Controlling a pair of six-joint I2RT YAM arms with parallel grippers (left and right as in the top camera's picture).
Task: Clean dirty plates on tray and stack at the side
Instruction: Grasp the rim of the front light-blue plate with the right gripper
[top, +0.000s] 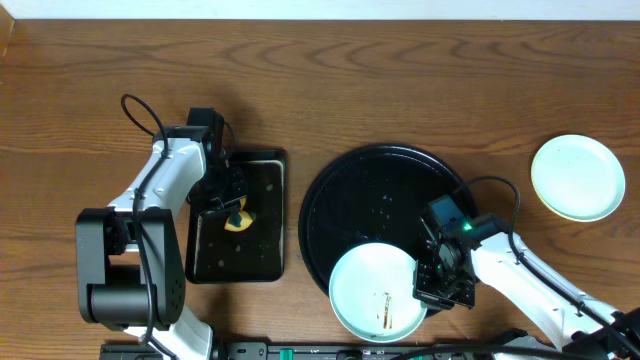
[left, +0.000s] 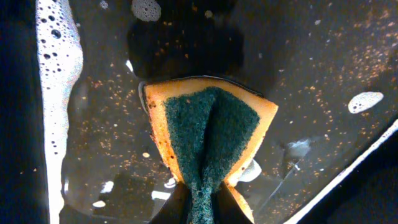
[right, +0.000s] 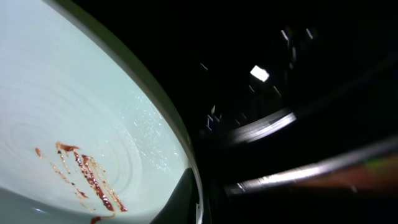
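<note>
A pale blue plate (top: 375, 290) with brown sauce smears lies at the front of the round black tray (top: 370, 190). My right gripper (top: 428, 283) is shut on its right rim. The right wrist view shows the plate (right: 74, 124) with one dark finger (right: 180, 200) lying inside its edge and the gripper (right: 198, 210) pinching the rim. My left gripper (top: 232, 205) is shut on a yellow and green sponge (top: 237, 218) over the rectangular black tray. From the left wrist the sponge (left: 208, 134) looks folded, pinched in the gripper (left: 202, 211).
The rectangular black tray (top: 270, 160) holds soapy water with foam (left: 59, 68) and brown specks. A second pale plate (top: 578, 177) without visible smears lies on the wooden table at the far right. Cables run along the front edge.
</note>
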